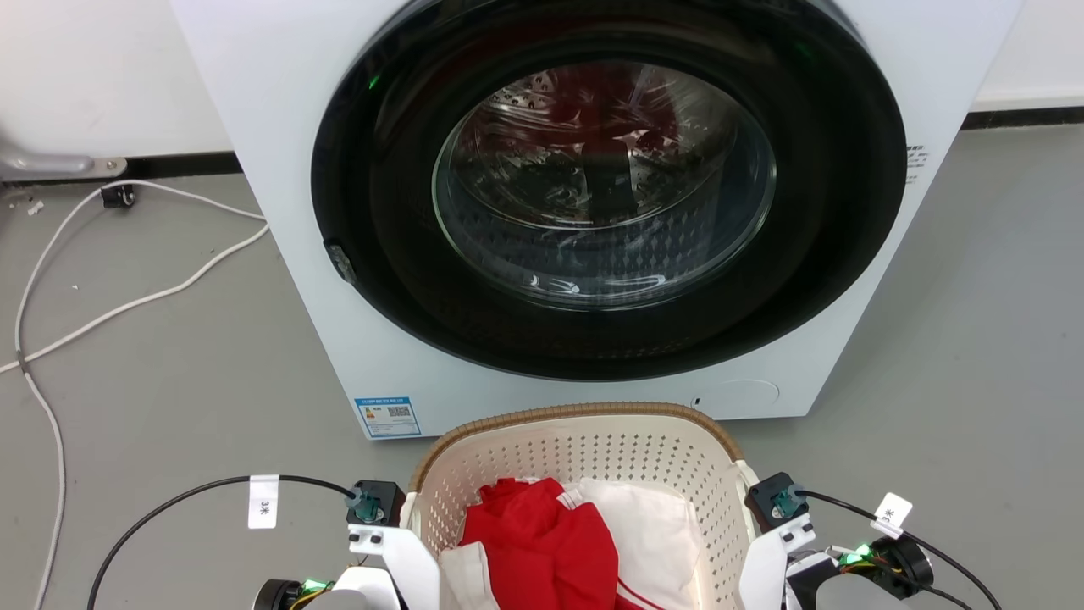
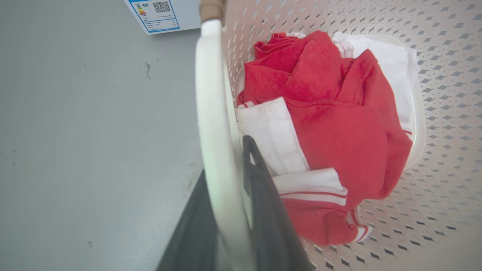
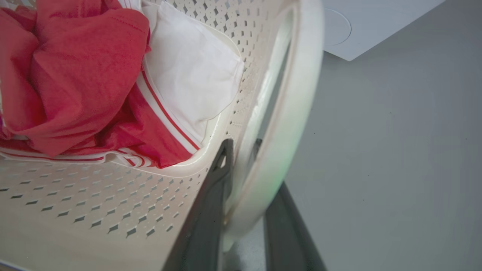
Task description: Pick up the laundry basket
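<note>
— Where is the right gripper [image 3: 242,145]?
— It rises from six o'clock. Its two dark fingers are closed on the white side handle [image 3: 290,113] of the laundry basket [image 3: 94,203], one on each side.
— What's inside?
— A red garment [image 3: 75,75] at ten o'clock, with a white cloth [image 3: 188,75] edged in red stripes touching it, toward twelve.
— And outside?
— Grey floor [image 3: 395,169] at three o'clock, and the washing machine [image 3: 369,26] corner at one.
</note>
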{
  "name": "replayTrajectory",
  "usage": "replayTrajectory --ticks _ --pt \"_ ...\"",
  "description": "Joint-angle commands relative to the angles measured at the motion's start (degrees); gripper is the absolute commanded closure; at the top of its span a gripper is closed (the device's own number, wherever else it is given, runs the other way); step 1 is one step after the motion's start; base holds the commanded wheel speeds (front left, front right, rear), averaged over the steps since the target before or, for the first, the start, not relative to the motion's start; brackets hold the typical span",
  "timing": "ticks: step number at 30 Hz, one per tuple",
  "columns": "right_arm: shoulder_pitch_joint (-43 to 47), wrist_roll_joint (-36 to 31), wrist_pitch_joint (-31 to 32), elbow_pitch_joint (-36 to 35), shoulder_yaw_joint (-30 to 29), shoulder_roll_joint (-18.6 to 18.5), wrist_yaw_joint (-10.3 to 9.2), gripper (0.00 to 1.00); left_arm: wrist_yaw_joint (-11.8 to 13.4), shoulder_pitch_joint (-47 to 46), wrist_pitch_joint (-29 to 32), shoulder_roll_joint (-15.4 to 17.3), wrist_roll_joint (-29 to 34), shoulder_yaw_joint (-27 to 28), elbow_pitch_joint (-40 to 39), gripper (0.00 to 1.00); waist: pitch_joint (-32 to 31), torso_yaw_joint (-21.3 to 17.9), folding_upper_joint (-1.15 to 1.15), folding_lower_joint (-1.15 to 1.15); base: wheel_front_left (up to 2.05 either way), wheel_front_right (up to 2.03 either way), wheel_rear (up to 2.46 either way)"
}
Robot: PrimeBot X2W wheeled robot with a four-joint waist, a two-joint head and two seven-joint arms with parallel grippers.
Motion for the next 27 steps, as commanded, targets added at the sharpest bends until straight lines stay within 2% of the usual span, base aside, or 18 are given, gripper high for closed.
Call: replayTrajectory --ticks 1,27 --pt "0.76 0.44 0.03 -0.23 0.90 0.41 0.18 1.00 -0.66 0.49 0.24 -0.50 -0.34 -0.54 -0.77 1.00 -0.53 -0.07 0.00 0.01 0.00 0.00 0.00" --pt "0.69 7.48 1.45 0.41 7.18 -0.80 0.17 1.00 -0.66 1.50 1.43 0.53 -4.84 -4.61 -0.84 1.00 -2.98 -0.23 0.00 0.01 0.00 0.00 0.00"
